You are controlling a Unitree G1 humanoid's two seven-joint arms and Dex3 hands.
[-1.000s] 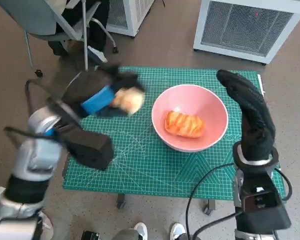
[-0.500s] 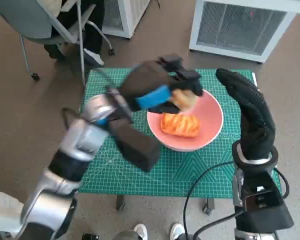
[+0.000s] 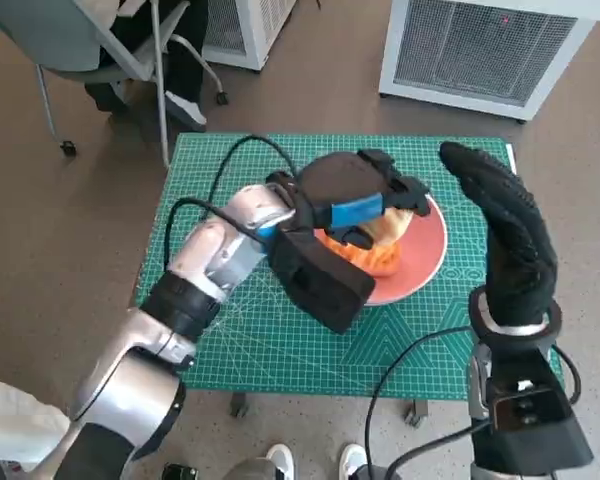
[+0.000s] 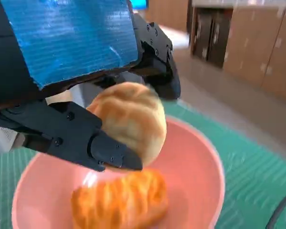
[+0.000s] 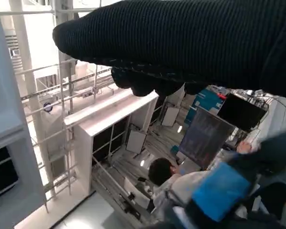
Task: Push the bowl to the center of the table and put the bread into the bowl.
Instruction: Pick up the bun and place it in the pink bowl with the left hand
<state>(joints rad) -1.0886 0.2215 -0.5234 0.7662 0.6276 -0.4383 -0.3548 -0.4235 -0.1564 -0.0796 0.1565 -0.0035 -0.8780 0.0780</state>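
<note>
A pink bowl (image 3: 425,262) sits on the green mat near the table's middle right, with an orange striped bread (image 3: 365,258) lying inside it. My left hand (image 3: 355,195) reaches over the bowl and grips a round pale bread roll (image 3: 395,226) just above the orange one. The left wrist view shows the roll (image 4: 131,121) held between the black fingers (image 4: 105,150) over the bowl (image 4: 200,171) and the orange bread (image 4: 119,202). My right hand (image 3: 505,230), gloved, stands upright beside the bowl's right rim with fingers extended, holding nothing.
The green cutting mat (image 3: 240,330) covers the small table. A chair (image 3: 100,50) and a person's legs stand at the far left, a white grilled unit (image 3: 480,50) at the far right. The right wrist view shows a person (image 5: 174,183) seated in the room.
My left arm has carried the roll rightward from the mat's left side to above the bowl. The right hand stayed put. The camera shifted slightly.
</note>
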